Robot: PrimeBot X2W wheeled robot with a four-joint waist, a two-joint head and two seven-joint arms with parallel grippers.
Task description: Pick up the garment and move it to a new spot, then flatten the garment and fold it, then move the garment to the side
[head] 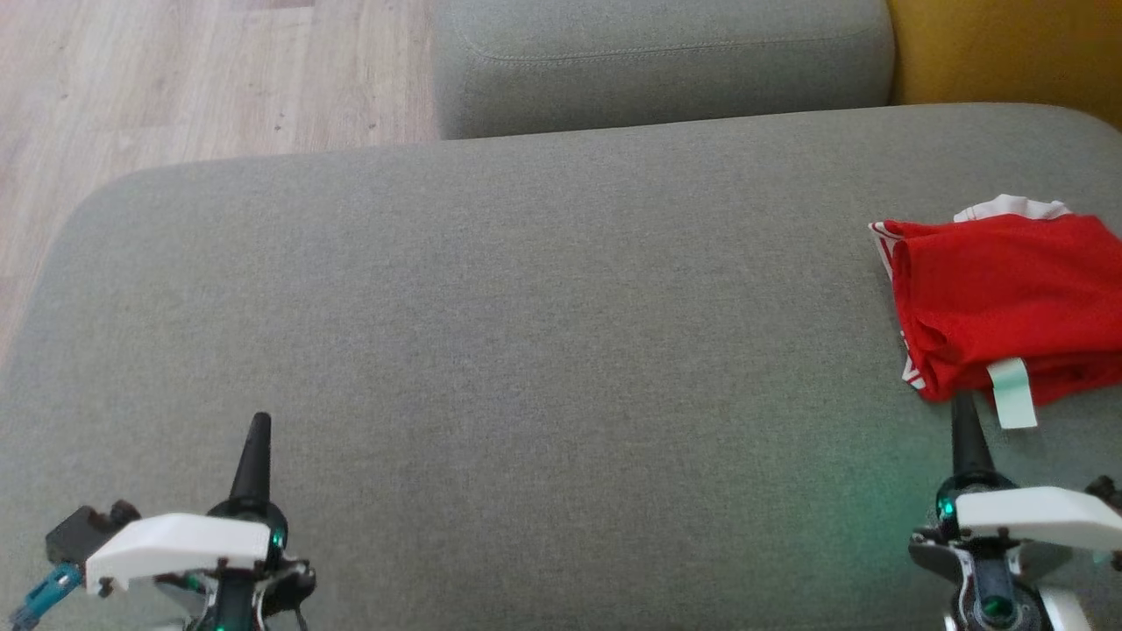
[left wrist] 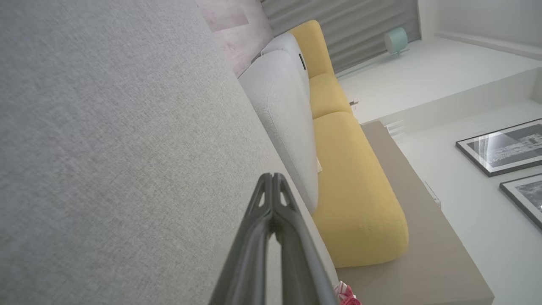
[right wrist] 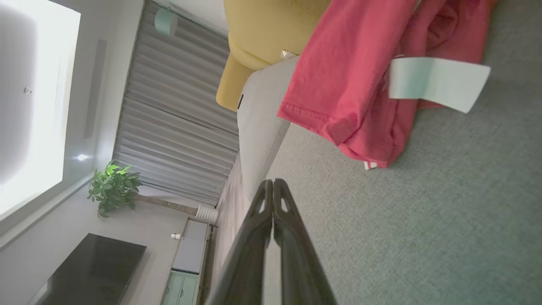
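The grey sofa seat [head: 491, 307] lay open across its left and middle. The folded red garment [head: 999, 298] blocked its right edge, just ahead of the right hand [head: 962, 407].

The left gripper [head: 259, 428] is seen at eight o'clock, fingers pressed together, pointed toward twelve. The right gripper [head: 963, 414] is posed likewise at four o'clock.

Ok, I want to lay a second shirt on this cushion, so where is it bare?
The grey seat cushion is bare from its left edge across the middle, between the left gripper and the back cushion. The right end is crowded: the red garment lies there, the right gripper just short of it.
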